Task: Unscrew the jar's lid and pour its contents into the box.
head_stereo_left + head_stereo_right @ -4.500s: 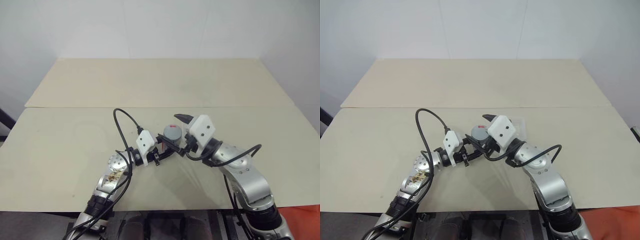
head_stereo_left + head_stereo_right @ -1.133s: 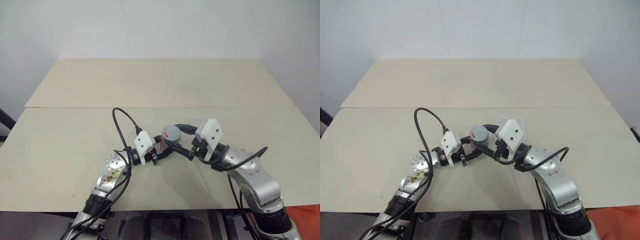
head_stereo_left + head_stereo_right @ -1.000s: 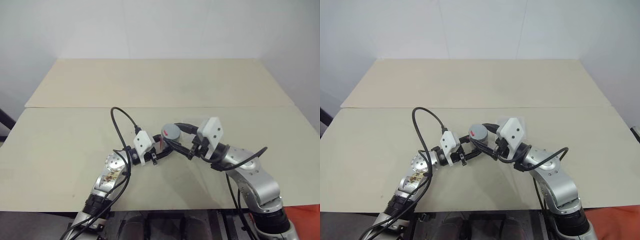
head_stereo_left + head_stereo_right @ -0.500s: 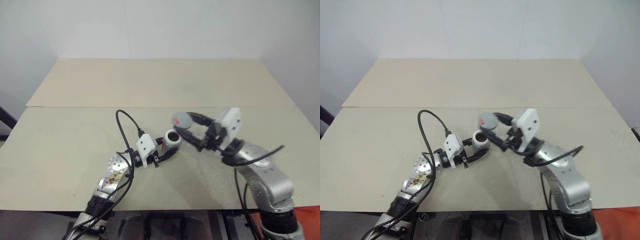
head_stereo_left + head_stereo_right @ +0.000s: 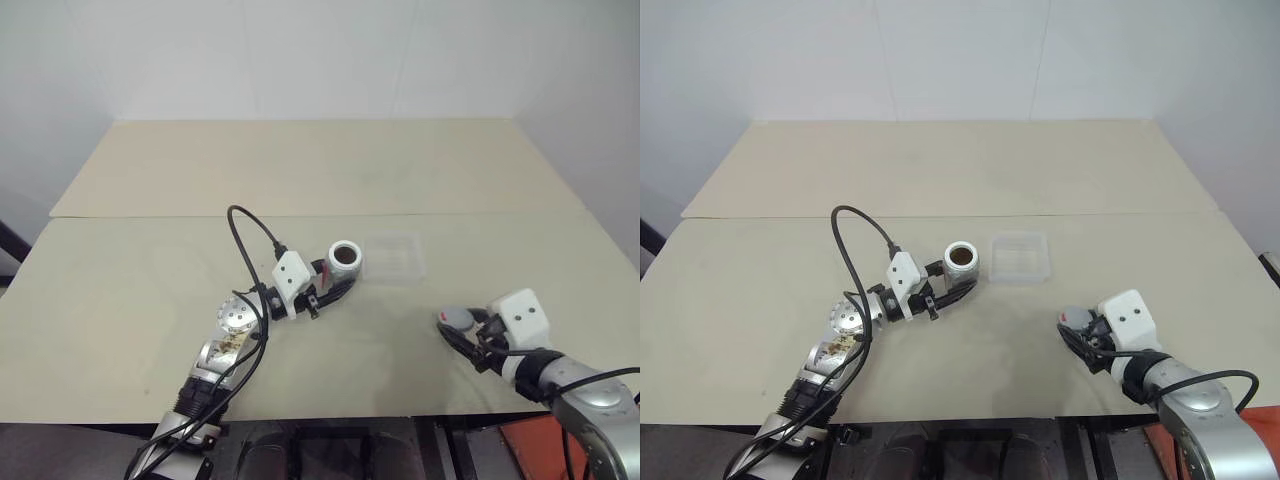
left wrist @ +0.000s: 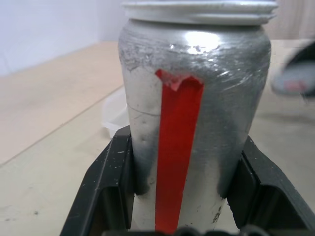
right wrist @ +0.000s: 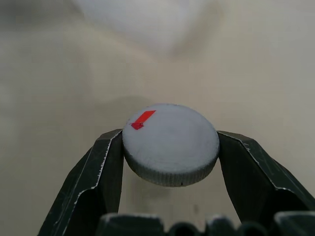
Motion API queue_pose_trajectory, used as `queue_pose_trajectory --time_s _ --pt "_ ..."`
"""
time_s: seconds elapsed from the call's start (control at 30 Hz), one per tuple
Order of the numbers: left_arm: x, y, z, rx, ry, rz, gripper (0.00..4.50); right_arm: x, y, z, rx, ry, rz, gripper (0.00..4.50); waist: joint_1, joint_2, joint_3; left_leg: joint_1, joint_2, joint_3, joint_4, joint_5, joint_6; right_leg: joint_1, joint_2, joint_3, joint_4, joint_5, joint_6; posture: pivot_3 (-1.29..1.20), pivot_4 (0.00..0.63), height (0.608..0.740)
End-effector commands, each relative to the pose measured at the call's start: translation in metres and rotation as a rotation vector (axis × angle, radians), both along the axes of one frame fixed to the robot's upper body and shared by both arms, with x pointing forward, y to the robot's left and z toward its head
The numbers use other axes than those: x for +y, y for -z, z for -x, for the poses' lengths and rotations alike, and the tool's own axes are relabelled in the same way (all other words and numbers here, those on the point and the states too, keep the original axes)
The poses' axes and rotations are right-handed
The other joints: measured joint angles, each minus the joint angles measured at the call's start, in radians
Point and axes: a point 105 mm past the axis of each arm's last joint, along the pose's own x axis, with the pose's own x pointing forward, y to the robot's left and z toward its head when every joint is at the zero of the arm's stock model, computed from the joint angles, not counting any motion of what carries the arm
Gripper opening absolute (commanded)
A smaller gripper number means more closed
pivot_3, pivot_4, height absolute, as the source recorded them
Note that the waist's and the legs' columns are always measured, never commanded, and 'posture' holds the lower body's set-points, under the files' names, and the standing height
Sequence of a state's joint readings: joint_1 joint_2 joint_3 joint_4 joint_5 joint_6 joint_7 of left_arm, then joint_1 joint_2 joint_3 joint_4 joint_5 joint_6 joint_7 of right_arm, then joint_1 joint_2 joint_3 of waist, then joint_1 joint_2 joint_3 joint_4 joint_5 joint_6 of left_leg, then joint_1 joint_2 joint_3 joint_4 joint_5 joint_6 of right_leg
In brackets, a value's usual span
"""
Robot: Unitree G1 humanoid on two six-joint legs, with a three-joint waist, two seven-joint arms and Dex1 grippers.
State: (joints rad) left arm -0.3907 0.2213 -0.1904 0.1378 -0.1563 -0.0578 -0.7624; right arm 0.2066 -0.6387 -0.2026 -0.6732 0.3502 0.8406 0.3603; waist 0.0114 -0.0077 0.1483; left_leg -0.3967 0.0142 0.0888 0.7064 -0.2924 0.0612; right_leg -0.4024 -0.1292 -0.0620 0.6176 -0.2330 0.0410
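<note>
1. My left claw [image 5: 335, 287] grips the jar [image 5: 346, 259] around its body, holding it upright and open-mouthed above the worktop [image 5: 150, 290], just beside the box [image 5: 395, 258].
2. My right claw [image 5: 1076, 330] is clamped on the lid [image 7: 170, 142], low over the near right part of the worktop and well apart from the jar.
3. Risk with the lid: my fingers [image 7: 98, 172] pinch only its ridged rim, so a tilt or a bump on setting it down could make it pop out and roll off the near edge, which is close.
4. Risk with the pour: the box is shallow and light-looking. If I tip the jar too fast or off-centre, I judge the contents could spill onto the worktop or bounce out.
5. Risk with the jar: it looks smooth and shiny between my fingers, so it might slip or rotate as I tip it.
6. Hard to make out: the jar's inside shows only as a dark brown patch. I cannot tell what it holds or how full it is.
7. The clear box is faint against the worktop, and its walls are hard to trace.
</note>
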Motion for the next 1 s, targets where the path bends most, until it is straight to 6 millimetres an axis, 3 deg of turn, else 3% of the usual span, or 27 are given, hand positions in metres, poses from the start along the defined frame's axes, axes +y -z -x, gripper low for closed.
queue_pose_trajectory --time_s 0.03,0.2,0.4,0.53,0.67,0.73,0.83,1.0 --pt "-0.001 -0.010 -0.003 -0.049 -0.008 0.004 2.09 -0.009 0.008 -0.004 0.042 0.089 0.040 3.05 0.000 0.000 0.000 0.000 0.000 0.000 0.000 0.000 0.000 0.000 0.000 0.000 0.000 0.000 0.000 0.00 0.150 0.740" --pt "0.000 -0.013 -0.004 -0.063 -0.010 0.002 2.09 -0.011 0.011 -0.002 0.086 0.112 -0.032 3.05 0.001 0.000 0.000 0.000 0.000 0.000 0.002 -0.001 0.001 0.001 0.000 -0.001 -0.001 0.000 0.000 0.00 0.150 0.740" --pt "0.002 -0.009 -0.007 -0.071 -0.022 -0.017 2.09 0.000 -0.001 0.005 0.093 0.033 -0.079 4.49 0.002 0.000 0.000 -0.001 0.000 -0.001 0.003 -0.001 0.002 0.001 0.000 -0.001 -0.001 0.000 0.001 0.00 0.150 0.740" --pt "0.004 -0.007 -0.012 -0.100 -0.053 -0.060 2.09 0.005 -0.024 0.003 0.003 -0.001 -0.016 4.49 0.002 0.000 0.000 -0.002 0.000 -0.001 0.003 -0.001 0.002 0.000 0.000 -0.001 0.000 0.000 0.001 0.00 0.150 0.740" --pt "0.005 -0.004 -0.030 -0.136 -0.129 -0.125 2.09 0.015 -0.078 0.004 -0.216 -0.103 0.081 4.49 0.002 0.000 0.000 -0.002 0.000 -0.001 0.004 -0.001 0.002 0.000 0.000 -0.001 0.000 0.000 0.001 0.00 0.150 0.740" --pt "0.002 -0.007 -0.039 -0.161 -0.140 -0.143 2.09 0.019 -0.095 0.005 -0.277 -0.131 0.085 4.49 0.004 0.000 0.000 -0.002 0.000 -0.001 0.004 -0.001 0.003 0.000 0.000 -0.002 0.000 0.000 0.001 0.00 0.150 0.740" --pt "-0.004 -0.012 -0.052 -0.186 -0.152 -0.165 2.09 0.023 -0.107 0.006 -0.325 -0.159 0.120 4.49 0.011 -0.001 0.000 -0.003 -0.001 -0.002 0.004 -0.001 0.002 0.001 0.000 -0.002 -0.001 0.001 0.001 0.00 0.150 0.740" --pt "-0.019 -0.024 -0.072 -0.287 -0.184 -0.235 2.09 0.031 -0.111 0.009 -0.358 -0.174 0.117 4.49 0.014 -0.001 0.000 -0.005 -0.002 -0.001 0.004 -0.001 0.002 0.000 0.000 -0.003 -0.003 0.001 0.002 0.00 0.150 0.740"
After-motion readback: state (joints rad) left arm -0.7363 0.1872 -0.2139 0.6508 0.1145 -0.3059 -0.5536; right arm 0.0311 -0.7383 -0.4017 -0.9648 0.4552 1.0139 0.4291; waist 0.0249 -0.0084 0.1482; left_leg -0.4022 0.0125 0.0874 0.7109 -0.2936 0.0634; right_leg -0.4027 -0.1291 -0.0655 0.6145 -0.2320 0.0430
